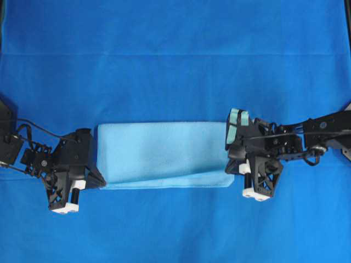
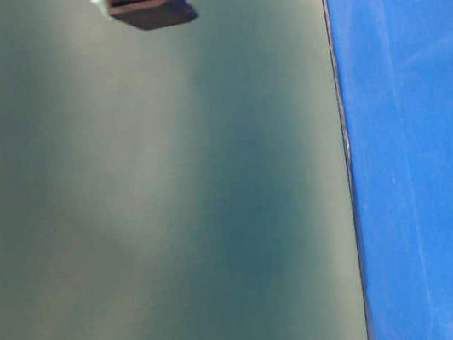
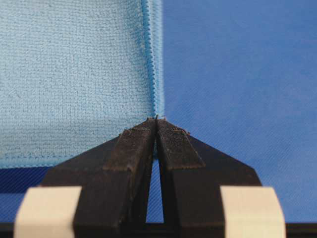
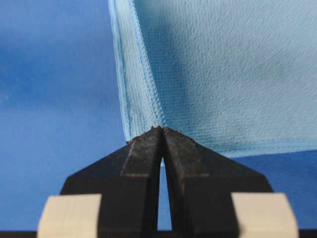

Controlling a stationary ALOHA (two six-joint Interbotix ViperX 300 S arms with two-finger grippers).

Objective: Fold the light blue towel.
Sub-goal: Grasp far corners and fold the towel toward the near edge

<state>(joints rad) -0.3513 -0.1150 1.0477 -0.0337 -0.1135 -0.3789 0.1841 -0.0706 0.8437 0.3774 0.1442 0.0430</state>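
The towel is pale sky blue, with a slightly darker blue stitched hem. The table cloth is deep royal blue, plain. Both grippers are black with cream-white blocks at 7 and 5 o'clock.

Left/centre: plain grey-green surface, soft shadow bands, no detail.
Right strip: deep blue cloth, approx. vertical edge against the grey-green, top to bottom.
Top edge: dark blocky object, cropped by frame, blue patch at its right; identity can't be told.
Focus: grey-green surface soft, blue cloth fairly sharp.
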